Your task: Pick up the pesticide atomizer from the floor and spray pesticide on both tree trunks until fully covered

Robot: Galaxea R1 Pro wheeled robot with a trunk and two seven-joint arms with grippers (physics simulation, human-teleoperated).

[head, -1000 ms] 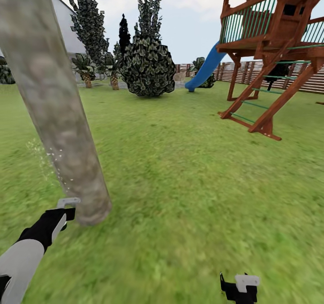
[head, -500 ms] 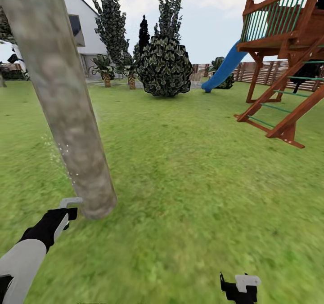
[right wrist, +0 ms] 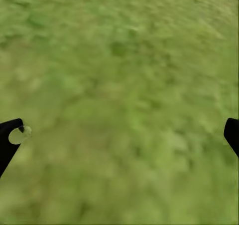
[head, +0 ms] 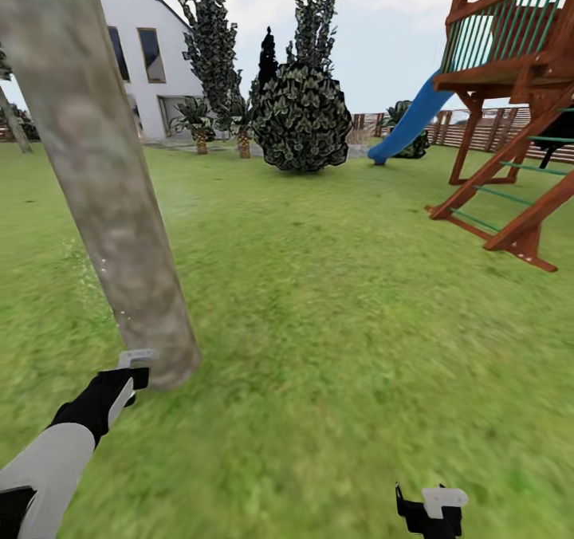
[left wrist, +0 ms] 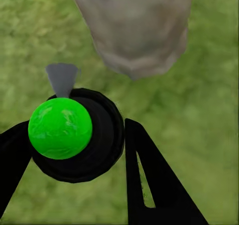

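Left jaws around the atomizer (left wrist: 67, 135), nozzle beside the tree trunk (left wrist: 137, 28)

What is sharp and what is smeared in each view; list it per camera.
Head view: the playset and bush are crisp, while the near grass is smeared. Left wrist view: the green ball is sharp, the tree trunk soft. Right wrist view: the grass is a uniform blur, with no cast shadows.
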